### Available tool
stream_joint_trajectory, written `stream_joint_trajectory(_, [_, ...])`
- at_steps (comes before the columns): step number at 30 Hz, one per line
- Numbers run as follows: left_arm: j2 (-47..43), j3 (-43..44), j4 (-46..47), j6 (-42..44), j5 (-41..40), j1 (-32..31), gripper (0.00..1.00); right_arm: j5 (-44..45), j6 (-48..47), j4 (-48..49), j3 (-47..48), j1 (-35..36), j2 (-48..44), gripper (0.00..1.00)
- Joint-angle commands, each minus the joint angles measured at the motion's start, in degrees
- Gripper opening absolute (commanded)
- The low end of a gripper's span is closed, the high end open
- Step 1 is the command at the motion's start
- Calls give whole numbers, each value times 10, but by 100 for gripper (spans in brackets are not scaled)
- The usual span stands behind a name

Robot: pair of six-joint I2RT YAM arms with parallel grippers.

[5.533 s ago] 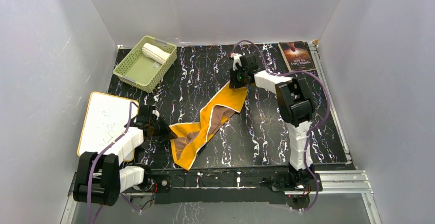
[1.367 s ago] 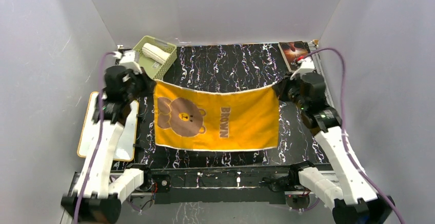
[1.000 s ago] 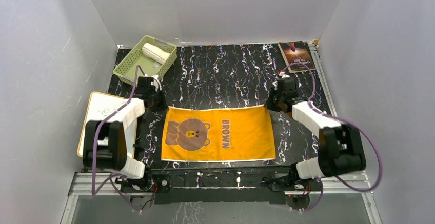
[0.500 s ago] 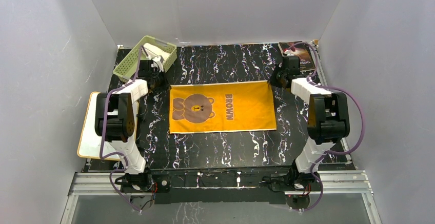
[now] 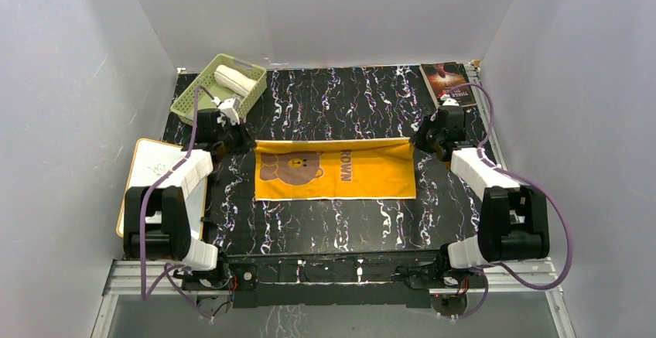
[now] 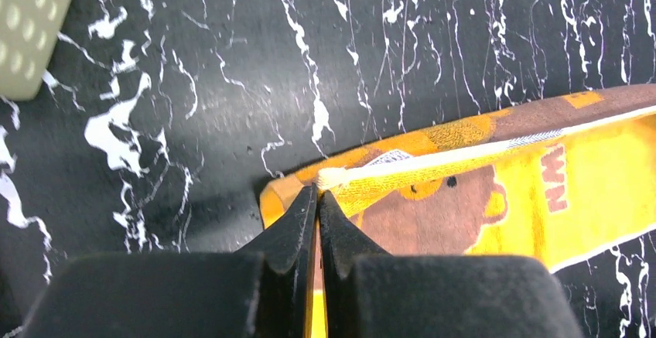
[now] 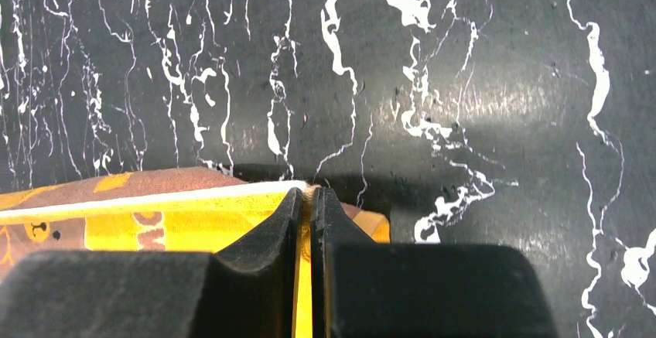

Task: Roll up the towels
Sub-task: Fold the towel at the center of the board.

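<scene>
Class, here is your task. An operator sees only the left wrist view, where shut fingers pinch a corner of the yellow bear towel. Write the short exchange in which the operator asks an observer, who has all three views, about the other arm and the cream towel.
Operator: My left gripper is shut on one corner of the yellow towel. What is the other arm doing?
Observer: The right gripper is shut on the opposite far corner of the same towel.
Operator: And where is the cream towel?
Observer: The cream towel lies rolled in the green basket at the far left, apart from both arms.
</scene>
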Motion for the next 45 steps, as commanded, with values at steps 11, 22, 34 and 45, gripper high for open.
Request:
stream_joint_trajectory(11, [-127,-115,-48,-83,8,-8,0,-8,54,-51,-81,-4,-115,0])
stream_joint_trajectory(22, [-223,-176,-76,-156,20,-16,0,-9,74,-113,-134,-4,-228,18])
stream_joint_trajectory(34, [-257,-97,-115,-170,3,-21,49,56,104,-85,-116,-4,-295,50])
stream_joint_trajectory(45, [-47,-18,-195,-158,32,-40,37,45,36,-160,19,62,-98,48])
